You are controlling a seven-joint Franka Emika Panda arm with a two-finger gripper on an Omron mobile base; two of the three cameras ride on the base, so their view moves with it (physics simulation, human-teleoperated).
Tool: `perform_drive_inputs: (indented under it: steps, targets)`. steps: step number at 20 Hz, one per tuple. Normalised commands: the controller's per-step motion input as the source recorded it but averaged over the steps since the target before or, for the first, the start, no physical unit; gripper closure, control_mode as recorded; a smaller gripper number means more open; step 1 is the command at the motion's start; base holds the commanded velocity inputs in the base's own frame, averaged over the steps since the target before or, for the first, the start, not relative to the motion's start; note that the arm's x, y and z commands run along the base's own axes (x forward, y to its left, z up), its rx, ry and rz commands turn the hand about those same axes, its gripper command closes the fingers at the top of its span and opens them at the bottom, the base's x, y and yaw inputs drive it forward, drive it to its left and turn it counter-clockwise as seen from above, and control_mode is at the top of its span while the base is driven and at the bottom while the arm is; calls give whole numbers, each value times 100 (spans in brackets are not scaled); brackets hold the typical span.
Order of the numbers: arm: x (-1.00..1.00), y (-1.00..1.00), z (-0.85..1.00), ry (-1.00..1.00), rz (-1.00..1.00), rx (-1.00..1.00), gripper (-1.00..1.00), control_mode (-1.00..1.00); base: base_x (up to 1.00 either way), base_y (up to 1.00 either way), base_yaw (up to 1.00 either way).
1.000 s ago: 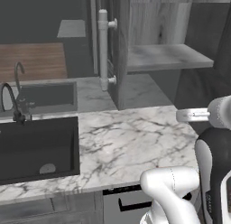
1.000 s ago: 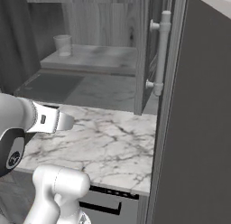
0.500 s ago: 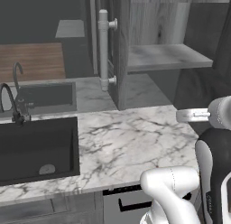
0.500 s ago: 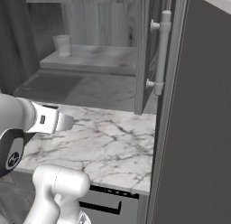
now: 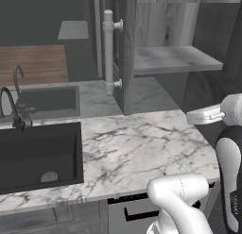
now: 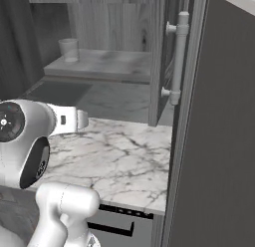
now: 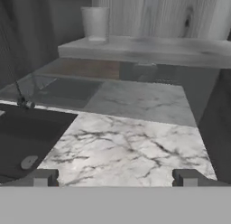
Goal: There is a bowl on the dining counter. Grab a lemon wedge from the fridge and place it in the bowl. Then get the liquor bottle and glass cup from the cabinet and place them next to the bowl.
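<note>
You had one glass cup (image 7: 94,22) in reach of sight: a short, clear tumbler that stood upright on the cabinet's (image 6: 158,57) lower grey shelf (image 7: 149,49), near the shelf's left end in the hand view. The right base view showed the same cup (image 6: 68,49) at the far left of that shelf.

The cabinet was dark grey with a wood-grain back wall, and its two doors stood open, edges toward you. One pale cylindrical bar handle (image 5: 108,51) ran upright down each door, fixed by two short pegs.

Your gripper (image 7: 115,178) had its two dark finger tips spread wide apart, with nothing between them. It hung over the desk (image 5: 142,148), well short of the shelf and the cup.

The desk was a white marble slab with grey veins, smooth and flat. One dark rectangular sink (image 5: 38,155) was sunk into it at the left, with one round drain at its bottom and one dark curved tap (image 5: 12,108) behind it. A glossy backsplash behind the desk mirrored the sink and tap.
</note>
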Motion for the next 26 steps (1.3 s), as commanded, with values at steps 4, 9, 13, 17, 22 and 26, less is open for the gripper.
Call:
perform_drive_inputs:
  steps: [4,9,13,17,22,26]
  targets:
    - [3,-4,26,-28,49,-17,-100,-100,0,0,0]
    - [-6,22,52,-23,28,-35,-100,-100,0,0,0]
    - [0,44,52,-13,12,-35,-100,-100,0,0,0]
    - [0,26,36,-6,10,-27,-100,-100,0,0,0]
    - [2,-3,0,0,5,-11,-100,-100,0,0,0]
    - [13,-12,-1,0,1,-5,-100,-100,0,0,0]
